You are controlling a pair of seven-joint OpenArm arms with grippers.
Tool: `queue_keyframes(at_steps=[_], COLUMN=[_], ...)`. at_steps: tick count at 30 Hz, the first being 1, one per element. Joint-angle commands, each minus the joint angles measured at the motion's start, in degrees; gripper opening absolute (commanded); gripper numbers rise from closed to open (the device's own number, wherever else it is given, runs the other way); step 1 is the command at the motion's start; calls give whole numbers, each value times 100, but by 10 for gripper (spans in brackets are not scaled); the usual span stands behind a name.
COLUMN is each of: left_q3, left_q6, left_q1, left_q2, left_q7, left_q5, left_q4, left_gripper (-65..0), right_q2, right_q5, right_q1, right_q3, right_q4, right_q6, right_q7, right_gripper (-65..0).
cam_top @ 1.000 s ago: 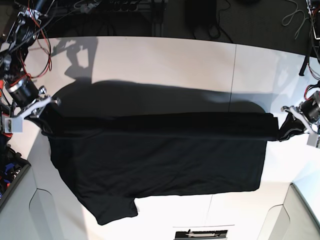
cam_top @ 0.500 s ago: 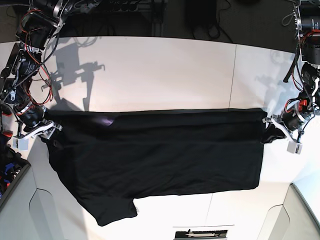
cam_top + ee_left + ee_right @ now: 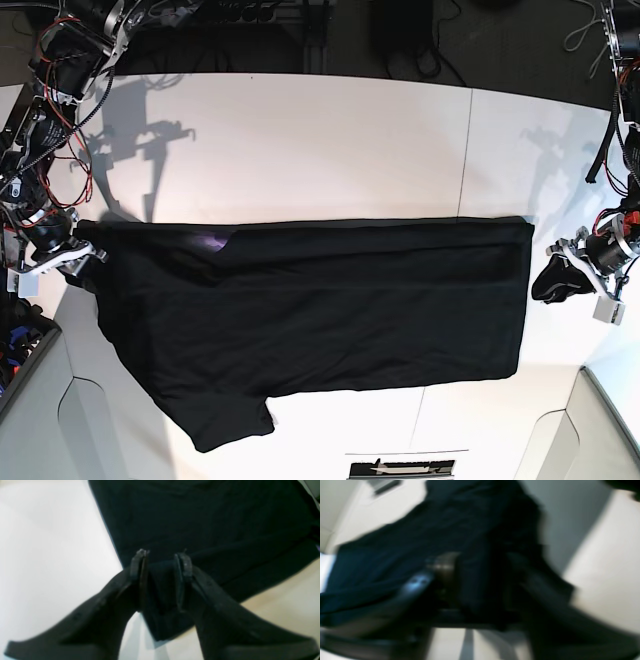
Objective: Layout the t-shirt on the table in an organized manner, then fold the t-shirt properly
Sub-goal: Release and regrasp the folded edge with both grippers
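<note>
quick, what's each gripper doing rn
left gripper: cannot tell; fingers parted with dark cloth between, but the base view shows it apart from the t-shirt.
right gripper: closing on the t-shirt's corner, though the view is blurred.

My left gripper (image 3: 160, 562) has two matte black fingers (image 3: 136, 565) that broaden into thick curved bases with a few small dimples, each tipped with a thin, flat, scuffed pad; from the base view it carries a white bracket and a silver-and-black cylindrical wrist. My right gripper (image 3: 88, 258) shows the same white bracket and dark round wrist, with loose red and black cables looping up along the black arm links above it. In the right wrist view my fingers are blurred dark shapes, one catching a bluish sheen.
</note>
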Motion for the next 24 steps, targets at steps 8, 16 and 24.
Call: queue_keyframes(at_steps=[8, 16, 24], left_q3=[341, 1075, 1075], left_q6=[-54, 0, -54], left_q1=[-118, -109, 94], left_q2=[560, 789, 697], left_q7=[-857, -1342, -776], left_q5=[1392, 2249, 2076], left_q4=[157, -656, -284], left_gripper=[-650, -650, -650], right_q2=[79, 192, 496], right_q5=[-874, -2052, -1941], right_q1=[136, 256, -66], right_q3=[-236, -898, -1425], right_q4=[46, -1093, -1703], right_q6=[28, -111, -114], right_q7=[1095, 1757, 1733], right_gripper=[-650, -650, -650])
